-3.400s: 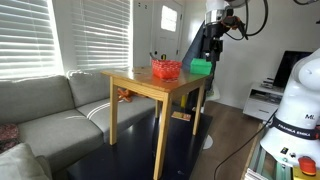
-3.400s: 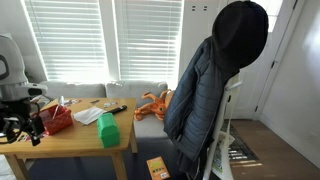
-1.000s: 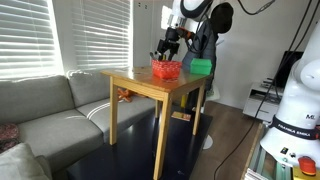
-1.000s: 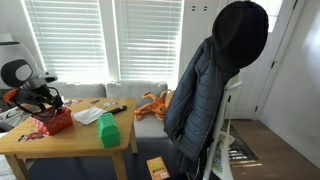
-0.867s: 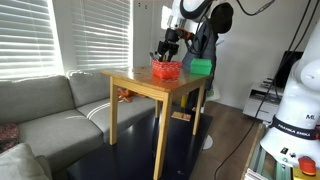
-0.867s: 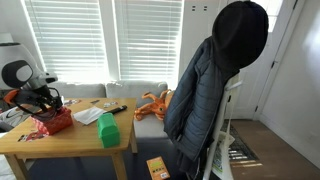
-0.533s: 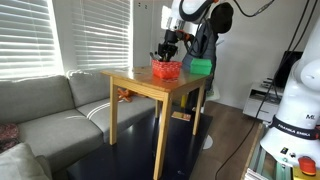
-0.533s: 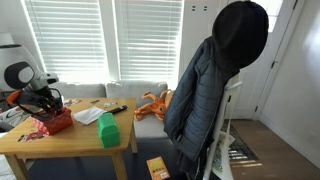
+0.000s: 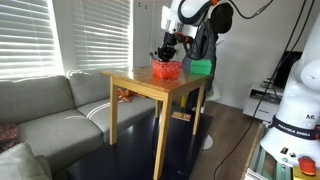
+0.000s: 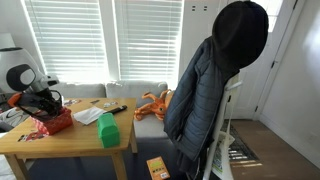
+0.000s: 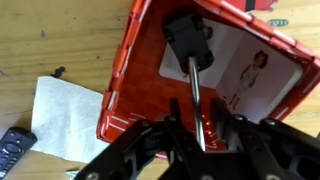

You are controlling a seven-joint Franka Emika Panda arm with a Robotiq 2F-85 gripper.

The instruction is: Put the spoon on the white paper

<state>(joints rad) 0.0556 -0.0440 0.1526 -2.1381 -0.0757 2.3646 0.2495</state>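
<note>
Barely started; the black-handled metal spoon [image 11: 197, 92] lies inside the red plastic basket [image 11: 140, 70]; gripper [image 11: 200, 130] straddles its shaft, can't tell if pinching; white paper sheet [image 11: 68, 115] beside the basket is bare.

Arm [image 9: 192, 12] is reaching down from the frame's top, hand [image 11: 203, 135] pointing downward, fingers [image 11: 178, 125] partly open and still closing.

Grey sofa [image 9: 50, 110] beside blinds-covered windows [image 10: 110, 40].
</note>
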